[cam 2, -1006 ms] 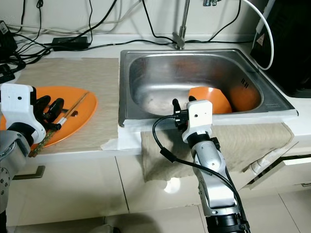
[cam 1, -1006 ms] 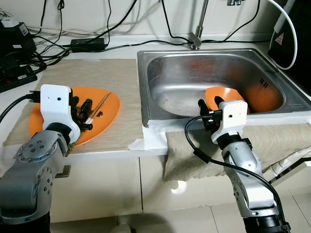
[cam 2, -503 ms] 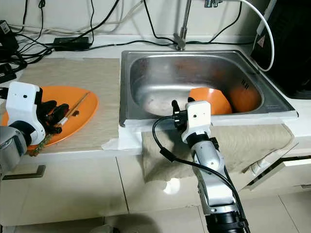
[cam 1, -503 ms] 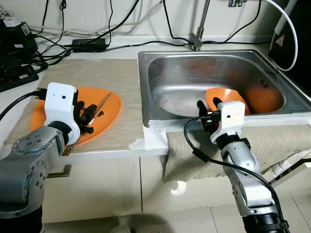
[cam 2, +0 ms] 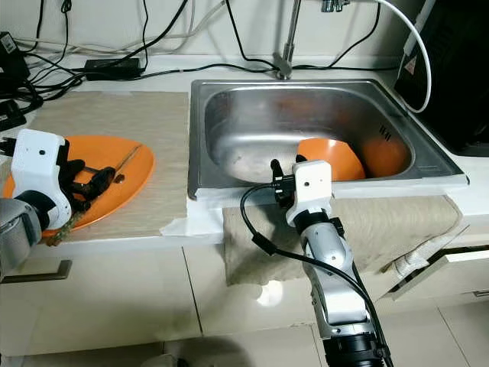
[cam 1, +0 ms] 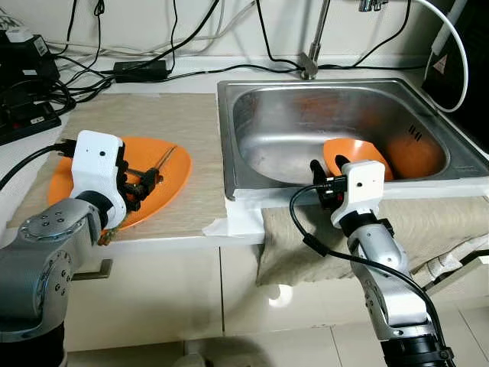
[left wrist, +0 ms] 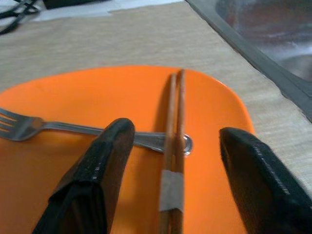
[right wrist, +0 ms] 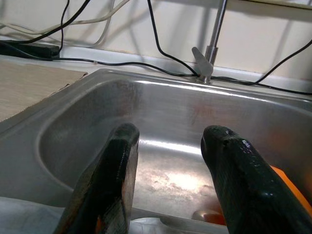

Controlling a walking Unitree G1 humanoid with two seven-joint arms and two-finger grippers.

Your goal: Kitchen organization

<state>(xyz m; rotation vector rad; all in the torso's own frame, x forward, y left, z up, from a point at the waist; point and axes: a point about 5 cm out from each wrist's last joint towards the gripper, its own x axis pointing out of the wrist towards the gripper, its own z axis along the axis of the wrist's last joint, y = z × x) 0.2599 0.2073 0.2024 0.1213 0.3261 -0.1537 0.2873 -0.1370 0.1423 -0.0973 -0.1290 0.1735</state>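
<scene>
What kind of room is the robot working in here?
Most likely a home kitchen: a steel sink with a tap set in a counter, and an orange plate holding a fork and chopsticks.

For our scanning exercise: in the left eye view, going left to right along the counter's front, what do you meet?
Left gripper over the flat orange plate → beige cloth mat → stainless steel sink → right gripper → orange bowl inside the sink.
</scene>
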